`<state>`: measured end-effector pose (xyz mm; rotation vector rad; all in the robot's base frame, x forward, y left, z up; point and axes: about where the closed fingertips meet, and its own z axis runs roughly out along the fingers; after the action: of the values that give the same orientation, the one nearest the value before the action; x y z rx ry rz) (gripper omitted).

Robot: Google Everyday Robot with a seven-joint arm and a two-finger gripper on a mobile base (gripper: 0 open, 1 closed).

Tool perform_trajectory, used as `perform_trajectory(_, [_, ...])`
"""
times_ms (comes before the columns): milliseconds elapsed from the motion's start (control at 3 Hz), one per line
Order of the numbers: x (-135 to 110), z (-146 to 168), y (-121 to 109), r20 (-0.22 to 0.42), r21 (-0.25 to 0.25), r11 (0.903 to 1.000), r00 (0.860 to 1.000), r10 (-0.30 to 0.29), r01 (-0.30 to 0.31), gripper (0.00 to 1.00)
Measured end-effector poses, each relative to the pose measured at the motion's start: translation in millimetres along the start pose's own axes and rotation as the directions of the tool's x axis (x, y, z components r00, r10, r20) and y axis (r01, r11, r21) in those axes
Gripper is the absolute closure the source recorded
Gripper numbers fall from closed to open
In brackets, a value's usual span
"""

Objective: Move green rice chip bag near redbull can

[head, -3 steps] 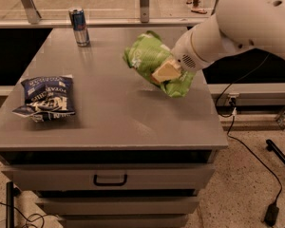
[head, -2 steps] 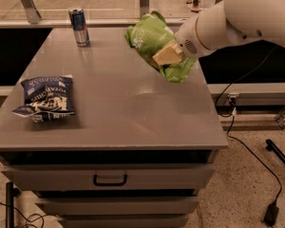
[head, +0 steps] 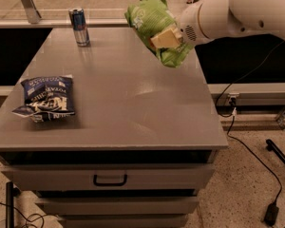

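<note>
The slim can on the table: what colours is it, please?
The slim can is blue and silver, camera view; the gripper holds the lime-green snack bag aloft.

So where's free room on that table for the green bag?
Bare tabletop: right of the redbull can, plus the middle and front right. The dark blue bag fills the front left. The gripper holds the green rice chip bag above the far right.

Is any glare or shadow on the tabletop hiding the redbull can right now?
Camera view: warm, dim light; a soft sheen on the table hides nothing; the redbull can stands plain at back left, a faint reflection before it; the hand holds the glossy green rice chip bag aloft at back right.
</note>
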<state>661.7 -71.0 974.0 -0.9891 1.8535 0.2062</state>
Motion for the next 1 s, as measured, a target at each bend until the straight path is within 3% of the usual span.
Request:
perform_trajectory(333, [-11,12,4,0.037,-0.017,0.9998,0.999,-0.01,0.01,1.0])
perform_trajectory(1000, [-46,85,8,0.139,-0.039,0.9992,0.99,-0.003,0.009,1.0])
